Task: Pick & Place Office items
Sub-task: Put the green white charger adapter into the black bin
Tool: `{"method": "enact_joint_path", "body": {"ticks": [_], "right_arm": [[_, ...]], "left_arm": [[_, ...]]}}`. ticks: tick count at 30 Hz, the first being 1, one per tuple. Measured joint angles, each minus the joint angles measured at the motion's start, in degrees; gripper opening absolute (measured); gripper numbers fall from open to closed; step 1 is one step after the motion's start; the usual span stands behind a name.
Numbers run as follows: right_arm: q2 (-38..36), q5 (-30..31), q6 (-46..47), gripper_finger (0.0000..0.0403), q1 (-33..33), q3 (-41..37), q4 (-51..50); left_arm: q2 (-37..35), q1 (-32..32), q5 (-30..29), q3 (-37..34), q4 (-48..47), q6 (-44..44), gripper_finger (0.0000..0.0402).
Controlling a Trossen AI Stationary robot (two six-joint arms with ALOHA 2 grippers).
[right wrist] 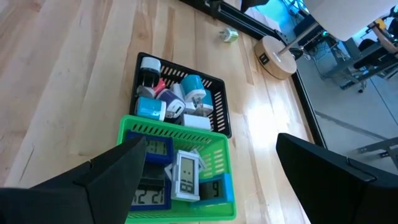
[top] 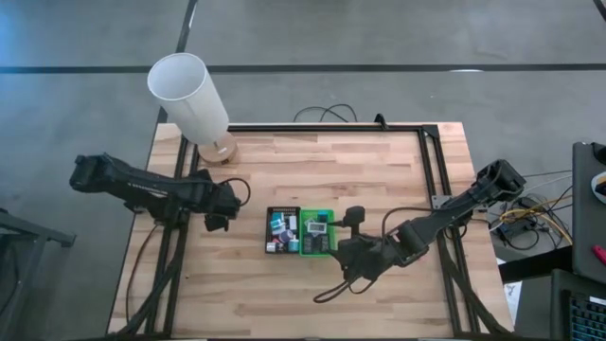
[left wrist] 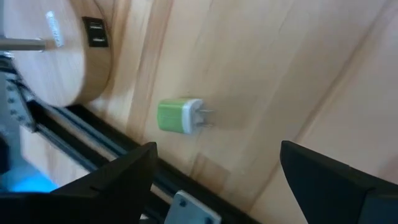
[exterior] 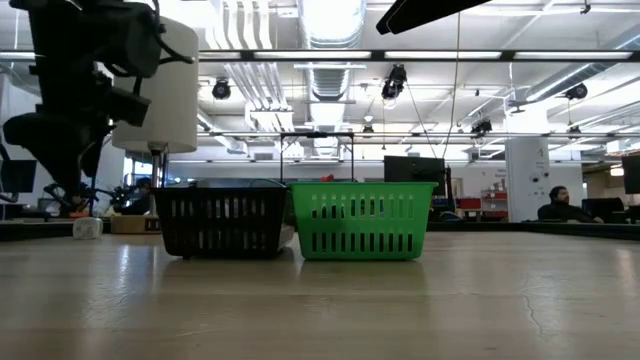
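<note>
A small green-and-white plug piece (left wrist: 179, 116) lies on its side on the wood, in front of the lamp's wooden base (left wrist: 50, 56), just inside the table's left rail; the right wrist view shows the plug piece (right wrist: 228, 35) too. My left gripper (left wrist: 217, 186) hangs open above it, fingers on either side, touching nothing. The black tray (right wrist: 219, 107) holds several teal, white and black plug pieces (right wrist: 177, 93). The green tray (right wrist: 219, 163) beside it holds small display clocks (right wrist: 185, 174). My right gripper (right wrist: 210, 146) waits open just right of the green tray (top: 319, 233).
The tall white cylinder lamp (top: 189, 95) stands at the table's far left corner on its round base (top: 220, 150). Black rails (top: 431, 170) frame the tabletop. Bare wood lies in front of the trays (exterior: 320, 300) and behind them.
</note>
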Motion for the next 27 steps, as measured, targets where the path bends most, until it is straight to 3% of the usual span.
{"method": "enact_joint_path", "body": {"ticks": [6,11,27], "right_arm": [[0.0,0.0,0.1,0.0358,-0.2,0.0,0.1],[0.0,0.0,0.1,0.0358,-0.3,0.0,0.1],[0.0,0.0,0.1,0.0358,-0.3,0.0,0.0]], "left_arm": [[-0.1,2.6,1.0,0.7,0.9,1.1,0.0344],[-0.1,6.2,5.4,0.6,2.7,2.9,0.0344],[-0.1,27.0,12.0,0.5,3.7,11.7,0.0344]]}}
